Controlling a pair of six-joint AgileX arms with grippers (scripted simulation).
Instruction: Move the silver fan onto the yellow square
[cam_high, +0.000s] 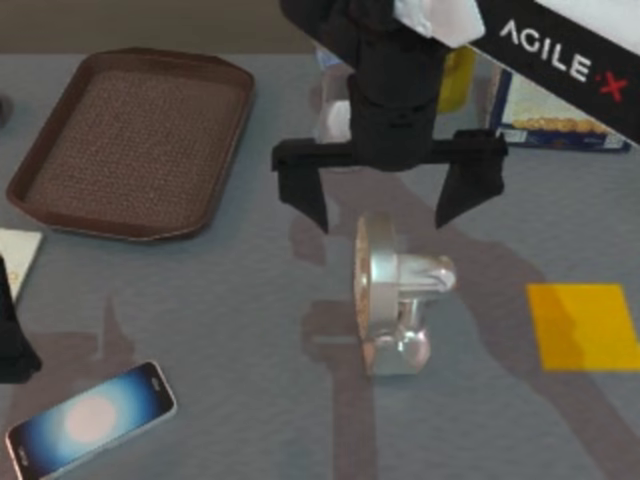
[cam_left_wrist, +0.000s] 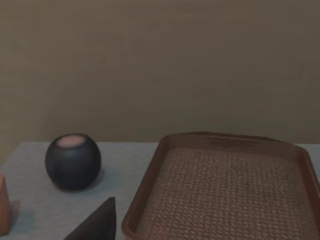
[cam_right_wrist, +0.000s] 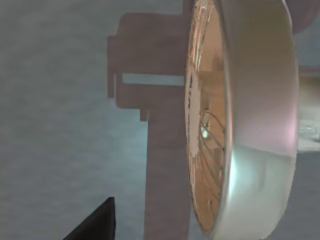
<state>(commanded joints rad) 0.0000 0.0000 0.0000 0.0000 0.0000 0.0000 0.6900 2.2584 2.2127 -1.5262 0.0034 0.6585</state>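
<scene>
Right gripper (cam_high: 389, 205) gapes wide, empty, just beyond the silver fan (cam_high: 395, 300); left gripper's state can't be told; yellow square (cam_high: 585, 326) fully visible at right.

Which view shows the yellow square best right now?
The top view: the yellow square lies flat at the table's right, right of the silver fan, fully visible. Neither wrist view shows it.
</scene>
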